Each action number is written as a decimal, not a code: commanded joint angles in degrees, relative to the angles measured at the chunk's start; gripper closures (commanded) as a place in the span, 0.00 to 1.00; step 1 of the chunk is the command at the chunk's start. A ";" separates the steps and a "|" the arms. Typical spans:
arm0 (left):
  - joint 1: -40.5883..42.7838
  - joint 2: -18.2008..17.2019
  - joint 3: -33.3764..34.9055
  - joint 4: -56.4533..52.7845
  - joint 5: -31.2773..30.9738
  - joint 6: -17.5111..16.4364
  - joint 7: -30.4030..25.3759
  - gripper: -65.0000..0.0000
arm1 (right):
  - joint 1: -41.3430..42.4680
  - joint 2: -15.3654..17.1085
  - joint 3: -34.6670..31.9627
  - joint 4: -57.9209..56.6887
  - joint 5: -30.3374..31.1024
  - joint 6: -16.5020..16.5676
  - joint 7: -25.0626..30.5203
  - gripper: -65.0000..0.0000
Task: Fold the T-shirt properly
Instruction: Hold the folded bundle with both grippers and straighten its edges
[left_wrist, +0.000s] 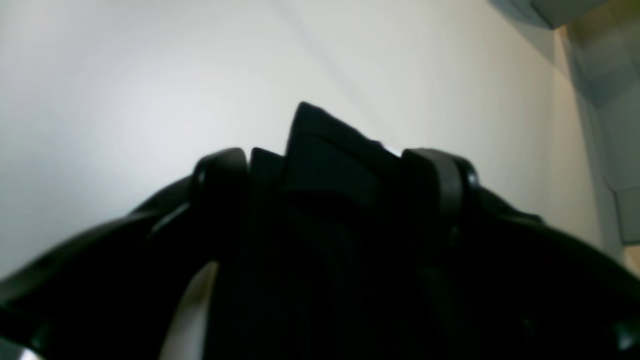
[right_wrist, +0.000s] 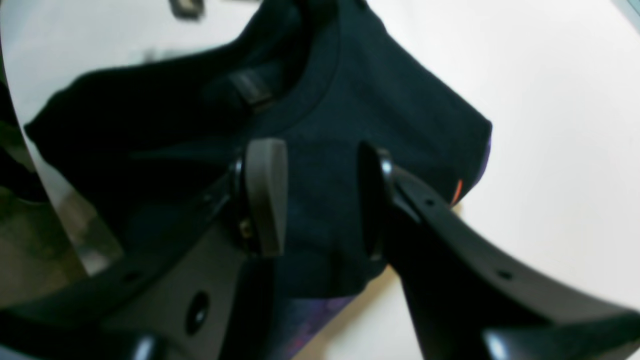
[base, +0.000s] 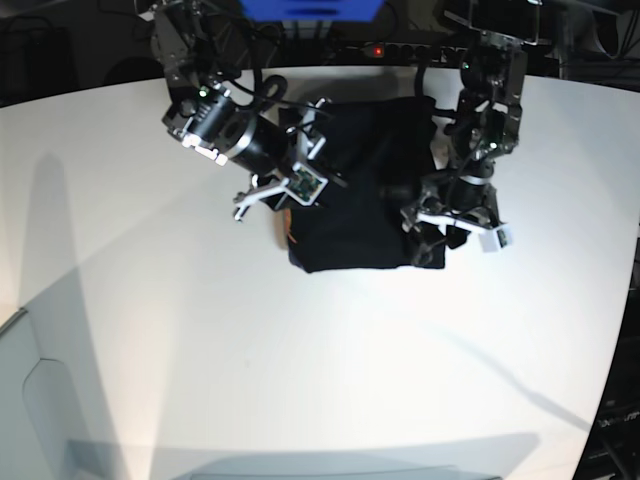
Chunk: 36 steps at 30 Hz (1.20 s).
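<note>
The black T-shirt (base: 360, 180) lies folded into a rough square at the back of the white table. My left gripper (base: 425, 242) is at the shirt's right front corner. In the left wrist view a bunched fold of T-shirt (left_wrist: 325, 145) fills the gap of the left gripper (left_wrist: 330, 170) and pokes past the fingertips. My right gripper (base: 290, 205) is at the shirt's left edge. In the right wrist view the right gripper (right_wrist: 320, 200) stands with its fingers apart over the T-shirt (right_wrist: 390, 100), just below the collar. Orange and purple print shows at that edge.
The white table (base: 300, 380) stretches toward the front. Cables and a power strip (base: 380, 48) run along its back edge behind both arms. A pale grey panel (base: 40, 400) stands at the front left corner.
</note>
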 joint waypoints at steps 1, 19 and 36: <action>-0.54 -0.54 -0.25 0.62 -0.18 -0.37 -1.34 0.37 | 0.46 -0.22 -0.07 0.95 0.82 0.36 1.48 0.63; -1.25 -1.77 -5.08 0.45 -0.26 -0.37 -1.43 0.99 | 0.99 -0.22 -0.15 -1.60 0.73 0.36 1.39 0.63; 7.46 -3.09 -12.82 8.62 -16.88 -0.28 -1.34 0.18 | 3.10 -0.22 -0.15 -5.03 0.73 0.36 1.83 0.63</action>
